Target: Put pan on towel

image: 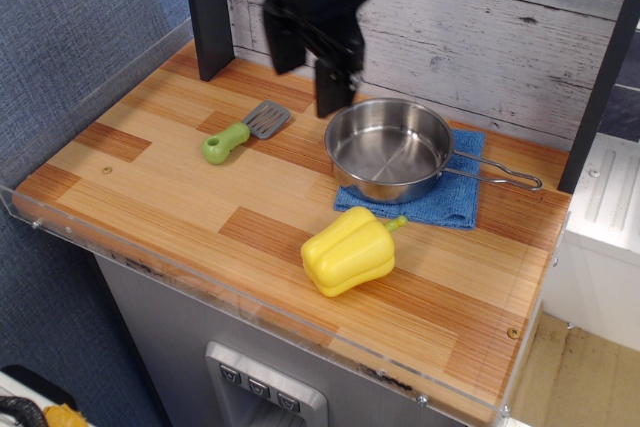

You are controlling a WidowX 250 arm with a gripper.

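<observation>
— Where do we see the pan (390,151)?
— On the towel (455,199), handle toward three o'clock.
— Our gripper (312,69)?
— At its ten o'clock, fingers spread, holding nothing.

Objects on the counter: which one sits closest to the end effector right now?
The silver pan; its rim lies right by the open end effector. The green-handled spatula and the yellow pepper lie farther off.

Silver pan (390,151), blue towel (452,199), yellow pepper (347,252).
</observation>
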